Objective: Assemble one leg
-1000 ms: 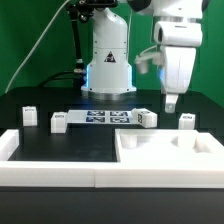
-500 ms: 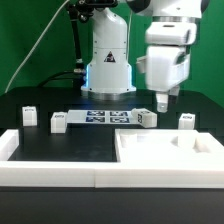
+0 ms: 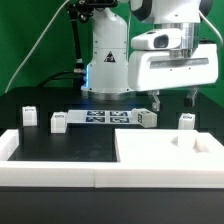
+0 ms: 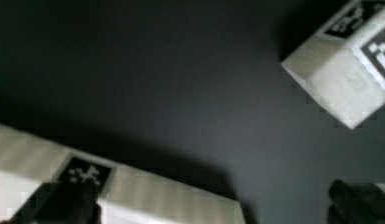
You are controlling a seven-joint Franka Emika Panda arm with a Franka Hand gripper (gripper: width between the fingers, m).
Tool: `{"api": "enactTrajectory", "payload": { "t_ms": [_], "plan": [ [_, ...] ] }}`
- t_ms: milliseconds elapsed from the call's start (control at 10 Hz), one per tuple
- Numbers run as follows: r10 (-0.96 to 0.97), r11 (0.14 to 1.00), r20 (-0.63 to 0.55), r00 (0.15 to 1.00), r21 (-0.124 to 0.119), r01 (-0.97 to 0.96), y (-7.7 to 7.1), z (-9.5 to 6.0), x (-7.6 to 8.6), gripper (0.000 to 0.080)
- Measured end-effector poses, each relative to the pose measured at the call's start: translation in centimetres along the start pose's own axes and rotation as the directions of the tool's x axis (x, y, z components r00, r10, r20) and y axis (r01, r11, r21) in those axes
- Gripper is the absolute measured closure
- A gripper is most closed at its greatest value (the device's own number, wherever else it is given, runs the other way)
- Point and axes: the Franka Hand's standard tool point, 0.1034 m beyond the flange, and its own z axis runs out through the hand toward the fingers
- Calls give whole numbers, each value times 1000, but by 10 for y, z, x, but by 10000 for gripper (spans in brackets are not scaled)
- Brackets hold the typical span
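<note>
Several small white legs with marker tags stand on the black table: two at the exterior view's left, one by the marker board's end, and one at the right. My gripper hangs open and empty above the table between the last two legs, its fingers spread wide. In the wrist view the gripper shows two dark fingertips. A tagged leg lies off to one side and another white tagged piece lies close by one finger.
The marker board lies flat in front of the robot base. A large white tray-like panel fills the front right, and a white rim runs along the front left.
The gripper has turned about its vertical axis and shifted slightly towards the exterior view's right. Both fingers now show spread apart. The legs have not moved.
</note>
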Motion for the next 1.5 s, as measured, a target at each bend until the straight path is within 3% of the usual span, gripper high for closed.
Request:
{"api": "enactTrajectory", "payload": {
  "t_ms": [300, 400, 700, 1000, 1100, 1200, 1400, 1500],
  "plan": [
    [281, 960, -4, 960, 17, -281, -5, 0, -1, 150],
    [447, 894, -3, 895, 26, -446, -14, 2, -7, 150],
    [681, 731, 24, 732, 40, -681, -27, 7, -11, 150],
    [691, 721, 43, 722, 36, -692, -26, 6, -10, 150],
    [647, 759, 69, 759, 28, -650, -27, 8, -14, 150],
    [600, 792, 163, 783, 19, -610, -24, 8, -18, 150],
    [538, 818, 290, 791, 47, -573, -25, 6, -13, 150],
    [522, 815, 389, 759, 35, -579, -24, 6, -18, 150]
  ]
}}
